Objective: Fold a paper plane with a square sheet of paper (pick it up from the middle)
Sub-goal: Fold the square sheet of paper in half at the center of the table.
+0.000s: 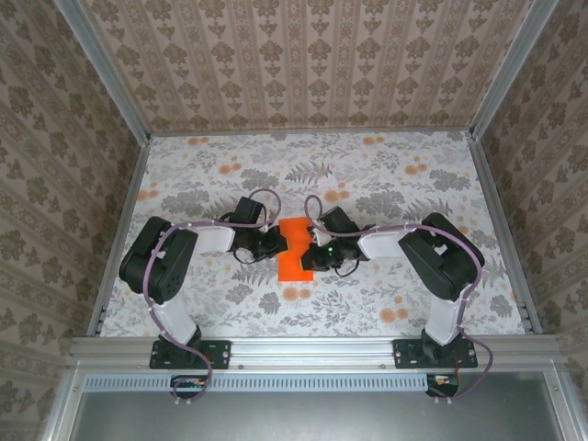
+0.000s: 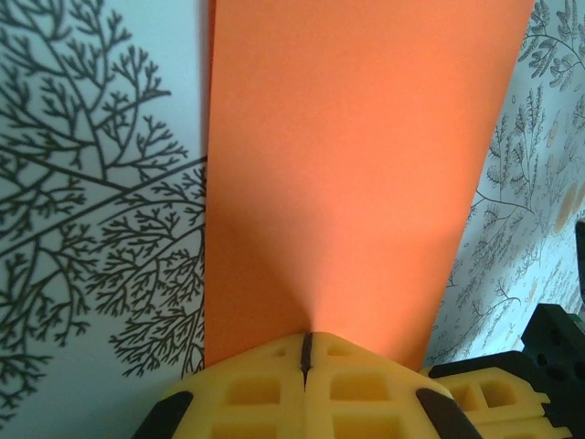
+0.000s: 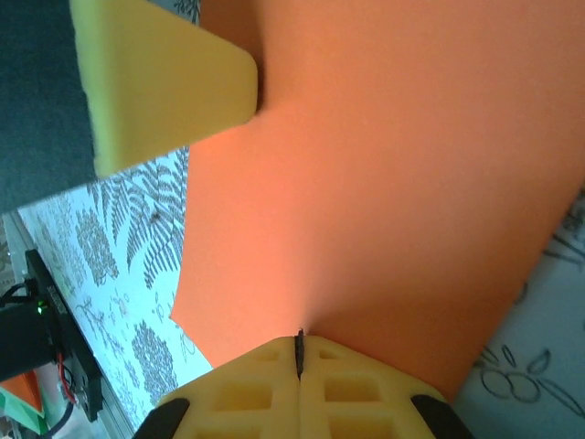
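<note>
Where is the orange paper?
Top view: the orange paper is at the middle of the flowery table, pressed down by the left pincer and the right pincer.

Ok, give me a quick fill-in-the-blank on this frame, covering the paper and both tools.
1. The thin plain sheet of paper in the middle of the flower-printed table is bright ____.
2. Open or shut: the left tool, with its yellow fingers, is ____ as it presses on the sheet.
3. The right tool presses on the same sheet, so it is held down by ____ tools.
Missing words: orange; shut; two.
</note>
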{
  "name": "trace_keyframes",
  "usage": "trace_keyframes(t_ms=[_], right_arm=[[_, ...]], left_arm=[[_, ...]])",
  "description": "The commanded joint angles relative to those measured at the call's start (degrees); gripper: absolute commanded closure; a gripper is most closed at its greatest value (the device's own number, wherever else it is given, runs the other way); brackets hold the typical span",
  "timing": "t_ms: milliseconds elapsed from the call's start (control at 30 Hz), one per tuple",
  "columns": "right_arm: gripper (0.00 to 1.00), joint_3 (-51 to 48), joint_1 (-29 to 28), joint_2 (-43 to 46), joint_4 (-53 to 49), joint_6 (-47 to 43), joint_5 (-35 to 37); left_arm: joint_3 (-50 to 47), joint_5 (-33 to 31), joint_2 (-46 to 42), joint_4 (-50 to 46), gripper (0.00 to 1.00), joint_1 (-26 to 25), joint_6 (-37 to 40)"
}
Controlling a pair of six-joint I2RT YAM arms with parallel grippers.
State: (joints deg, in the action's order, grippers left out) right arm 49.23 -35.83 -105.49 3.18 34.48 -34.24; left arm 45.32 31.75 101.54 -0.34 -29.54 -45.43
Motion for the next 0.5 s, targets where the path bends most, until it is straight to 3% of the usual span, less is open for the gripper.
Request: trace_keyframes(t_ms=[0, 200, 467], right_arm=[[1.00, -4.9, 1.1, 1.8, -6.7, -4.6, -1.4], [1.00, -7.9, 3.3, 7.3, -9.9, -8.2, -2.8], [1.00, -0.8, 1.9, 10.1, -8.0, -4.2, -2.3]], left_arm=[[-5.2, -11.2, 6.8, -11.9, 1.00, -0.3, -0.9], [-5.2, -11.2, 6.8, -11.7, 1.00, -0.4, -0.8], [-4.8, -11.1, 6.2, -12.5, 1.00, -0.3, -0.6]])
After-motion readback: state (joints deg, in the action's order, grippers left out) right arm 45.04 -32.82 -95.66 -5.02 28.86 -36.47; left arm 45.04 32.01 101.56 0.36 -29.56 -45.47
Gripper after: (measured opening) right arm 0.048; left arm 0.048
